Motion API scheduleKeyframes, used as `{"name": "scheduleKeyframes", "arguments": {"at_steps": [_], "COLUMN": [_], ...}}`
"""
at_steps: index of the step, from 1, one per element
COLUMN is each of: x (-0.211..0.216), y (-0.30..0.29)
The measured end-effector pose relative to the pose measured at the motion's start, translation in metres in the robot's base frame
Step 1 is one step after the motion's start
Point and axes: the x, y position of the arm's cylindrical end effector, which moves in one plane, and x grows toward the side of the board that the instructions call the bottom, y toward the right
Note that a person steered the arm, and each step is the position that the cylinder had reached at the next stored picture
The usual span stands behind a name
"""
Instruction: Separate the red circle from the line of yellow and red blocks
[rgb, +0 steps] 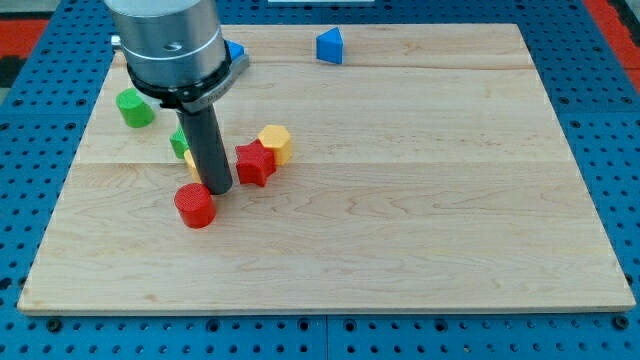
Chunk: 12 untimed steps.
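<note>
The red circle (195, 205) lies on the wooden board (400, 200) at the lower left. My tip (219, 188) stands just to its upper right, touching or nearly touching it. A red star (254, 163) and a yellow hexagon (275, 143) form a diagonal line to the right of the rod. Another yellow block (191, 163) shows only as a sliver behind the rod's left side; its shape is hidden.
A green cylinder (134, 107) sits at the left edge. A second green block (179, 142) peeks out behind the rod. A blue block (330, 46) is at the top centre, another blue block (235, 51) is partly hidden by the arm.
</note>
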Motion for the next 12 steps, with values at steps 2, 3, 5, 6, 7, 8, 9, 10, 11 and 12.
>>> {"name": "scheduleKeyframes", "arguments": {"at_steps": [2, 3, 5, 6, 7, 8, 9, 10, 11, 12], "x": [-0.006, -0.009, -0.034, -0.042, -0.038, -0.02, 0.001, 0.018, 0.014, -0.016], "y": [0.012, 0.018, 0.025, 0.043, 0.043, 0.023, -0.007, -0.047, -0.07, -0.069]}}
